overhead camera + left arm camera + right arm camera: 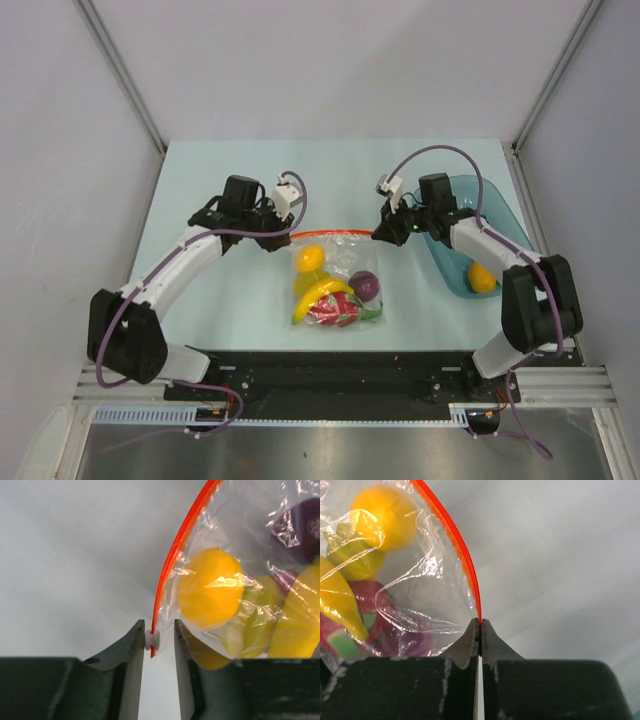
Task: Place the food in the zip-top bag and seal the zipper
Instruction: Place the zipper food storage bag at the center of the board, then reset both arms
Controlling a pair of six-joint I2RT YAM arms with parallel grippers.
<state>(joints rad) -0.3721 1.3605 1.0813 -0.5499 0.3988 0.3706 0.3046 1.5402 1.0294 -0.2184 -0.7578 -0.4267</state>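
Observation:
The zip-top bag (345, 262) lies mid-table, its orange-red zipper (330, 233) stretched along the far edge between the grippers. Inside is food: an orange fruit (310, 258), a yellow banana (318, 293), a purple ball (365, 285) and a red piece (335, 312). My left gripper (159, 630) is open around the zipper's left end; the white slider (152, 640) touches the left finger, with a gap to the right one. My right gripper (480, 622) is shut on the zipper's (452, 535) right end. One orange fruit (481, 278) sits in the teal bowl.
The translucent teal bowl (500, 215) stands at the right, under and beside the right arm. The table's far edge meets the back wall, with side walls left and right. The black arm rail runs along the near edge.

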